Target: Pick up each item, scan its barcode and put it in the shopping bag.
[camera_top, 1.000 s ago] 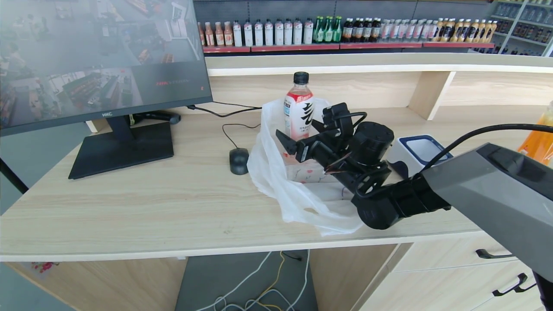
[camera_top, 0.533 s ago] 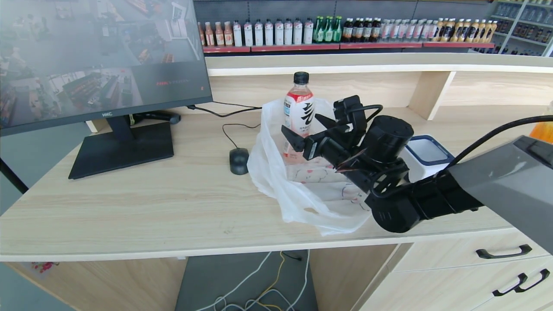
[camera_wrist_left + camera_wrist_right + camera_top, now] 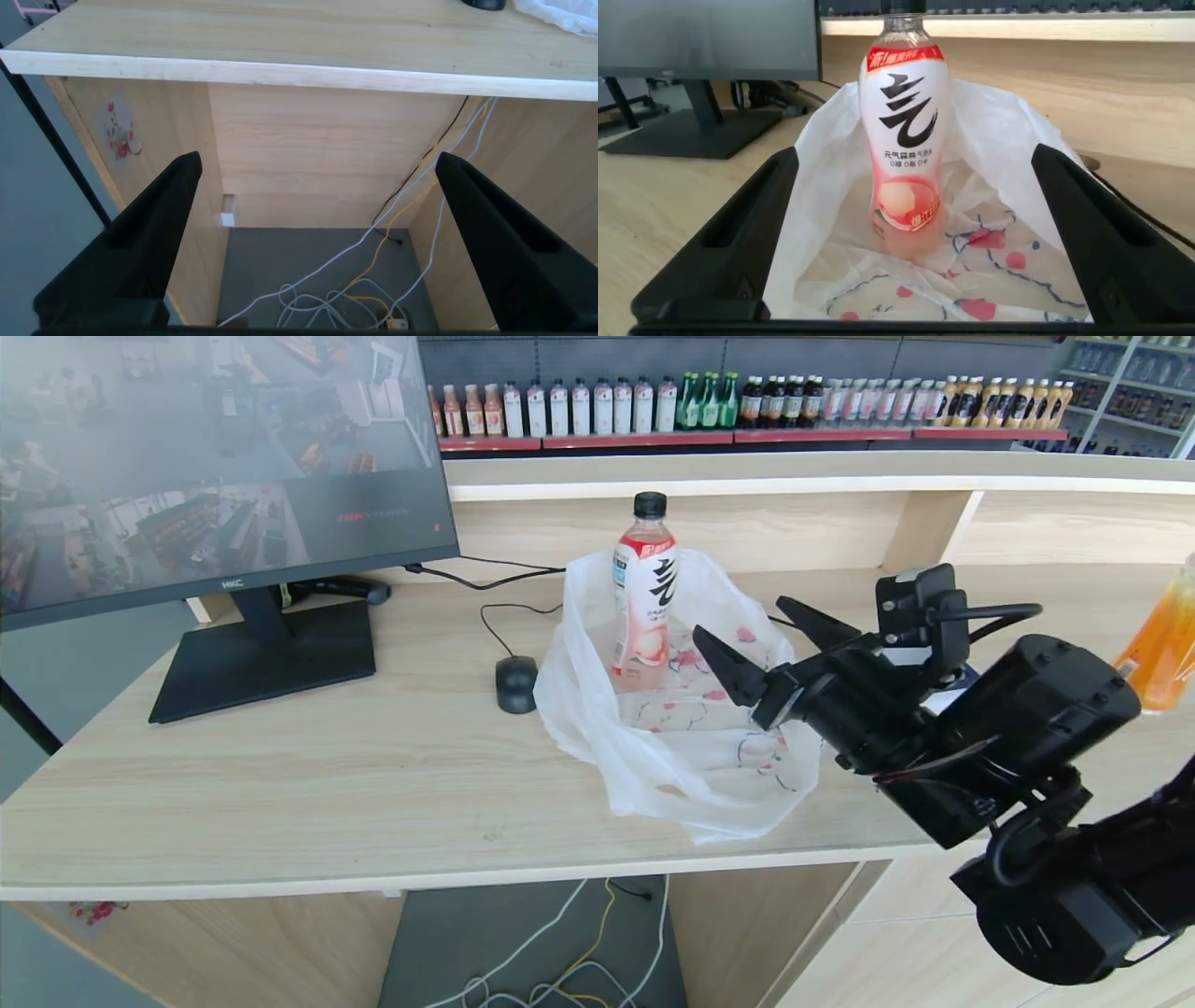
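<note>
now our right gripper (image 3: 739, 618) has drawn back from the bag (image 3: 597, 728) toward the frame's right, wide open and empty; the bottle (image 3: 644, 588) stands upright inside it at centre, so we judge this item bagged.

Head overlooks counter (image 3: 373, 775); right wrist faces bag (image 3: 999, 121) closely; left, beneath.

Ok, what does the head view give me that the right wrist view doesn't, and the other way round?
Head view adds: the mouse beside the shopping bag, an orange bottle at the counter's right end, the stocked shelf behind, and the right gripper seen from outside, open, pointing toward the bag. Right wrist view adds: a close look at the pink bottle, its base standing upright inside the bag on flowered plastic. Both: bottle, bag, monitor, counter.
</note>
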### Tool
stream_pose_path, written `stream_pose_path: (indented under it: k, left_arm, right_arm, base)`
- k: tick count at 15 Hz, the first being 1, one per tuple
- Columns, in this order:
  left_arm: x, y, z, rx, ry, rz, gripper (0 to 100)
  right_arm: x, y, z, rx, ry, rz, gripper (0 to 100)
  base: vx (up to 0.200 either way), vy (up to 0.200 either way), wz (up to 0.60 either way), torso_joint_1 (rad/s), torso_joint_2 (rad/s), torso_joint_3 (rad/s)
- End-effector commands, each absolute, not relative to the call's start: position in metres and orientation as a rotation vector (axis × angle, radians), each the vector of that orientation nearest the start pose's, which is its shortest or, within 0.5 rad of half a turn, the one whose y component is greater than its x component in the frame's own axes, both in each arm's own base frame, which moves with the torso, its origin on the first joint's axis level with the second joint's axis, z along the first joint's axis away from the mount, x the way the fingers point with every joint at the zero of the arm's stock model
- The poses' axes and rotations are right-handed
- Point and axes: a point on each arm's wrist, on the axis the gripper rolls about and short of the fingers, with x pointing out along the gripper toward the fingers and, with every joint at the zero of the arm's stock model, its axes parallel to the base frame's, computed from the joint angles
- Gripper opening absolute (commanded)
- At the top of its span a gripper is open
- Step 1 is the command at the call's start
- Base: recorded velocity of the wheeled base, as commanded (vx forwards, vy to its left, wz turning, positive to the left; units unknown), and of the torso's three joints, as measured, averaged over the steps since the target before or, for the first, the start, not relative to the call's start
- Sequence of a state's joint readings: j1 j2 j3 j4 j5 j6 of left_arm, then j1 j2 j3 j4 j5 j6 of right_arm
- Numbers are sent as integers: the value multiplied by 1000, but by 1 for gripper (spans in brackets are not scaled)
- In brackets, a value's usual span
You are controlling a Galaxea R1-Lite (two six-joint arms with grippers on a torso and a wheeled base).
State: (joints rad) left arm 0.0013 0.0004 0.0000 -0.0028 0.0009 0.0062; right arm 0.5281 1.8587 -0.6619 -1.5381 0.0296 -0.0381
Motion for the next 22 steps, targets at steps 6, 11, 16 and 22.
stream_pose_path:
  k: [6, 11, 16, 22]
  left_arm:
    - [-23, 0, 76, 8, -2, 3, 100]
    - [-23, 0, 76, 9, -3, 3, 100]
    - [-23, 0, 76, 11, -2, 2, 100]
    - [-23, 0, 76, 0, -3, 3, 100]
  right_arm:
    - [222, 130, 206, 71, -394, 493, 100]
    - [210, 127, 205, 75, -386, 509, 100]
    - [214, 129, 203, 72, -377, 505, 100]
    - [216, 125, 196, 56, -350, 491, 100]
  base:
    - [0, 0, 0, 0, 0, 0]
    - [-120, 0, 0, 2, 2, 0]
    - [0, 0, 0, 0, 0, 0]
    - [-100, -200, 0, 3, 0, 4]
